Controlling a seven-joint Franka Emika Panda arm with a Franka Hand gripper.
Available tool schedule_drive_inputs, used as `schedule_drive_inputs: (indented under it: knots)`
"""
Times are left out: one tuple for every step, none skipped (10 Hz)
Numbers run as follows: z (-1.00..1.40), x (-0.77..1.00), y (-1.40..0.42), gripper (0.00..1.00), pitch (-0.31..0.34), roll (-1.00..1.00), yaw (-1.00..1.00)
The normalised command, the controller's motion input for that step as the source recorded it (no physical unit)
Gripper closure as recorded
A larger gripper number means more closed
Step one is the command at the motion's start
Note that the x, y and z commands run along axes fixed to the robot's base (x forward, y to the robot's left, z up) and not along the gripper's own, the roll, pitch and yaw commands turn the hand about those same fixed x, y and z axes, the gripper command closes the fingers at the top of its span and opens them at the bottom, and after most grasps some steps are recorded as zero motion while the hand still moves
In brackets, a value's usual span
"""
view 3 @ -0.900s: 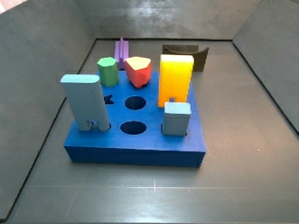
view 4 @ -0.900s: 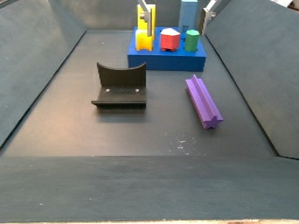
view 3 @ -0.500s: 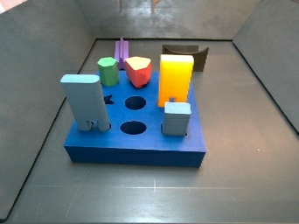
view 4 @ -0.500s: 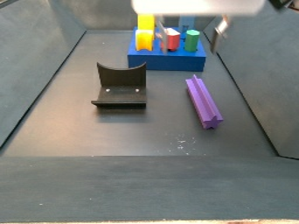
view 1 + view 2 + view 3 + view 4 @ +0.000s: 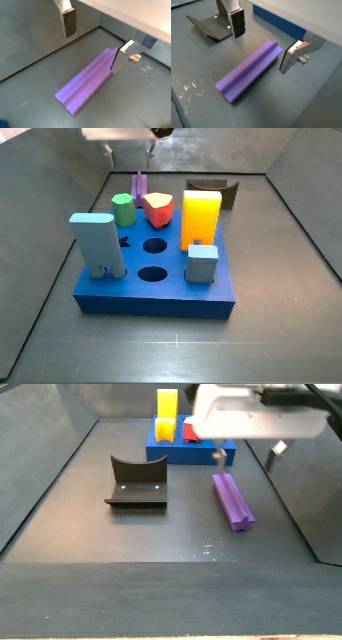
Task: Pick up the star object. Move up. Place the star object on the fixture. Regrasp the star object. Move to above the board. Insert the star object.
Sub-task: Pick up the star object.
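Dark grey floor with sloped grey walls carries no readable writing or labels. On it the star object (image 5: 231, 500) lies flat beside the fixture (image 5: 136, 483), clear of the board (image 5: 154, 288). Both wrist views show what the side views cannot — the gripper (image 5: 264, 41) hangs over the prism, jaws spread wide, one finger (image 5: 69, 22) on each side, nothing held. Since half a second ago the gripper has come lower and now covers the blue and green pegs in a side view — only the yellow and red pieces show.
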Motion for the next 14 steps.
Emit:
schedule_drive_inputs:
  knots:
    - [-0.89,0.21,-0.06,0.00,-0.083,-0.13,0.00]
    - [-0.67,0.57,-0.04,0.00,-0.116,-0.22,-0.02]
    - [-0.65,0.60,0.00,0.00,-0.091,-0.22,-0.09]
    - [-0.79,0.44,0.00,0.00,-0.017,-0.16,-0.14]
    - [-0.85,0.37,0.00,0.00,0.000,-0.14,-0.16]
    - [-0.90,0.37,0.02,0.00,0.000,-0.11,-0.19]
    - [-0.94,0.37,0.03,0.00,-0.033,-0.08,-0.22]
    - [-0.99,0.29,0.04,0.00,-0.030,-0.06,-0.24]
    - [-0.95,0.06,0.03,0.00,0.000,-0.10,-0.35]
    - [-0.76,0.00,0.00,0.00,0.000,-0.20,-0.34]
    - [-0.73,-0.27,-0.01,0.00,0.014,-0.22,-0.19]
    - [-0.71,-0.41,-0.12,0.00,0.043,-0.22,0.00]
    - [-0.87,-0.34,-0.11,0.00,0.013,-0.13,0.06]
    - [-1.00,-0.15,-0.01,0.00,0.000,-0.02,0.22]
